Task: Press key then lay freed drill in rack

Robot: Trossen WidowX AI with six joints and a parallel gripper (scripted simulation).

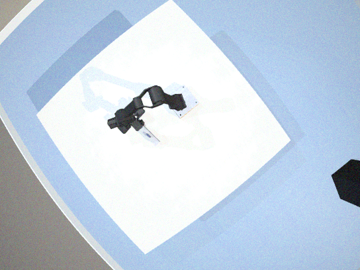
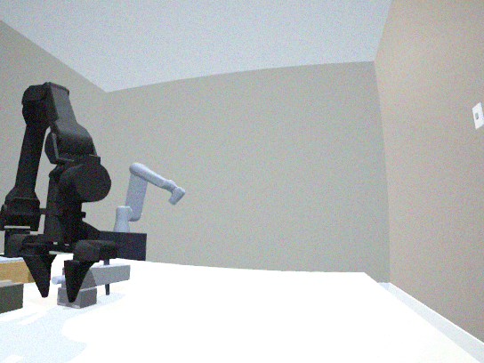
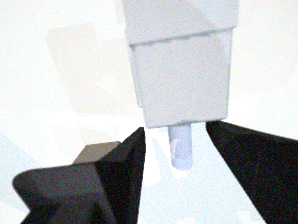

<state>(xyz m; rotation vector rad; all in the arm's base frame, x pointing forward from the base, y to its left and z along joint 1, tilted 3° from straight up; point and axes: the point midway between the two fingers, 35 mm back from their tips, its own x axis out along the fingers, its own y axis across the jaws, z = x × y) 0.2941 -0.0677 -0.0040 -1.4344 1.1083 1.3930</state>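
A pale drill (image 2: pixel 56 279) (image 3: pixel 181 150) sticks out of the end of a grey block holder (image 1: pixel 154 138) (image 2: pixel 116 274) (image 3: pixel 185 82). The dark key (image 1: pixel 147 134) (image 2: pixel 107 288) stands through the holder's long arm; the gripper hides most of its head in the exterior view. My gripper (image 2: pixel 58 299) (image 3: pixel 174 127) is partly open and points down at the drill end. Its fingers straddle the drill with gaps on both sides in the wrist view. The rack, a grey-brown block (image 2: pixel 10 299) (image 3: pixel 97 151), lies beside the left finger in the wrist view.
My arm's base stands on a bolted plate (image 1: pixel 191 99) with a wooden edge (image 2: pixel 18 270). The white table top (image 1: pixel 165 198) has a straight outer edge. A pale arm (image 2: pixel 137 196) on a dark stand (image 2: pixel 133 246) is in the background.
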